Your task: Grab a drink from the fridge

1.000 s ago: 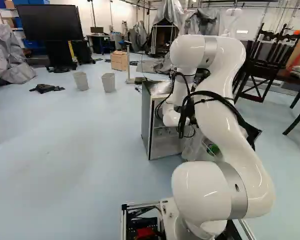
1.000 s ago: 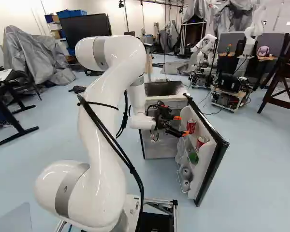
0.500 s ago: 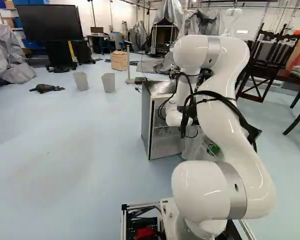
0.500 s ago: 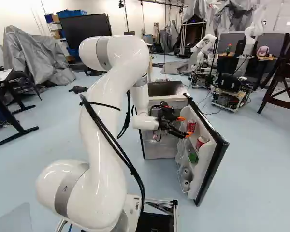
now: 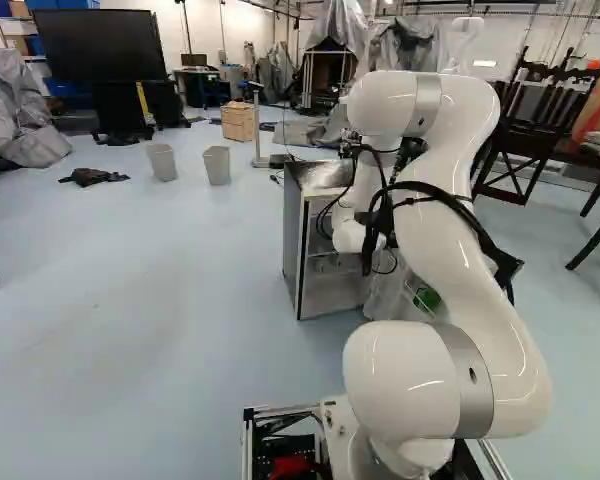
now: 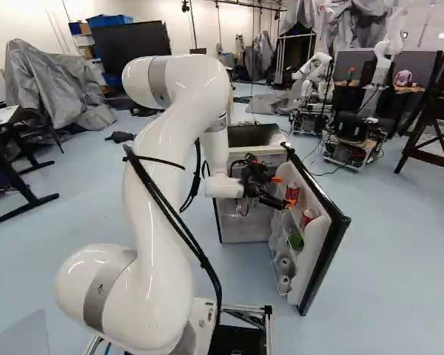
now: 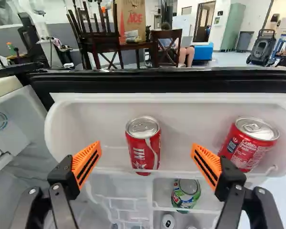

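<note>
Right base view: the white jointed arm (image 6: 152,185) reaches from the left toward the open, black-edged fridge door (image 6: 327,259), right of centre. The step in hand looks like lining up for a grasp. The black gripper with orange pads (image 7: 146,147) has its two fingers spread wide, with nothing gripped; the wrist view puts a red-and-silver soda can (image 7: 143,148), upright in the white plastic door shelf (image 7: 105,124), ahead and between them.

The next move calls for a short push forward to bring the pads beside the can, then closing, then a lift high enough to clear the shelf's lip.

A second red can (image 7: 249,143) leans in the same shelf close to one finger; I can't tell whether they touch, but a sideways slip could knock it. A green can (image 7: 186,193) sits on a lower level. The fridge cabinet (image 5: 293,240) stands at the centre of the left base view, limiting room beside the gripper. Another robot (image 6: 311,96) stands upper right, well beyond the door.
</note>
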Controlling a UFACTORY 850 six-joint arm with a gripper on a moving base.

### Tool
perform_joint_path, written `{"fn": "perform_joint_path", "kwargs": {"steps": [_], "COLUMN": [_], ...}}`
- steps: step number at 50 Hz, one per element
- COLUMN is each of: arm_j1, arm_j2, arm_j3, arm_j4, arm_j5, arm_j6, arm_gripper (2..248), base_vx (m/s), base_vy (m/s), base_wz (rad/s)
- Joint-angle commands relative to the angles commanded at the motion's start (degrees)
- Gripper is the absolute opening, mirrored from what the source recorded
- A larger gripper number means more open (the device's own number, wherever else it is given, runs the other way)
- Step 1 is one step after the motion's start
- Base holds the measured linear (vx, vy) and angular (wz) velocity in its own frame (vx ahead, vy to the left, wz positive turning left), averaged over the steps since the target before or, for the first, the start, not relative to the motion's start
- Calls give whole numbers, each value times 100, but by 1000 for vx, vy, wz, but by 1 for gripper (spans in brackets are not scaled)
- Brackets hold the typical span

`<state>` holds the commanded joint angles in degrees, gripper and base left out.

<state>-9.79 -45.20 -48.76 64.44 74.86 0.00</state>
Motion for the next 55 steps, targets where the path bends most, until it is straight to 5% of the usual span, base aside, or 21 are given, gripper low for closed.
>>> {"fn": "perform_joint_path", "kwargs": {"steps": [55], "arm_j1": [-277], "arm_j2": [-46], "arm_j3": [-88], "arm_j4": [-213], "arm_j5": [114], "arm_j6": [0], "arm_gripper": [247], "base_vx": [0], "base_vy": [0], "base_wz": [0]}}
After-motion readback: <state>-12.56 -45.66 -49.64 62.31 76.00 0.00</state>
